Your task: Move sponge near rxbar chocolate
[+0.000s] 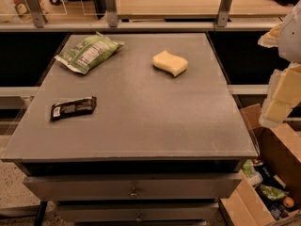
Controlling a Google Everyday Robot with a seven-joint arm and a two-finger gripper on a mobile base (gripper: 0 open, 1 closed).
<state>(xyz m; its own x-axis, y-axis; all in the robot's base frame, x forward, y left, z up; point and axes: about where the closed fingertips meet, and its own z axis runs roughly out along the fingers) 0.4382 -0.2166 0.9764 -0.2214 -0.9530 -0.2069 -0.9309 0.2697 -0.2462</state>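
The sponge [170, 62], a pale yellow foam block with wavy sides, lies on the grey table [141, 126] at the back right of its top. The rxbar chocolate [73, 108], a slim dark wrapped bar with a white label, lies flat near the table's left edge, well apart from the sponge. My gripper [269, 79] hangs at the right edge of the view, beyond the table's right side and off to the right of the sponge. Its pale yellow fingers [281, 98] stand apart and hold nothing.
A green snack bag [89, 52] lies at the table's back left. An open cardboard box [268, 182] with several items stands on the floor at the right. Drawers [134, 187] sit under the tabletop. A rail with posts [110, 8] runs behind the table.
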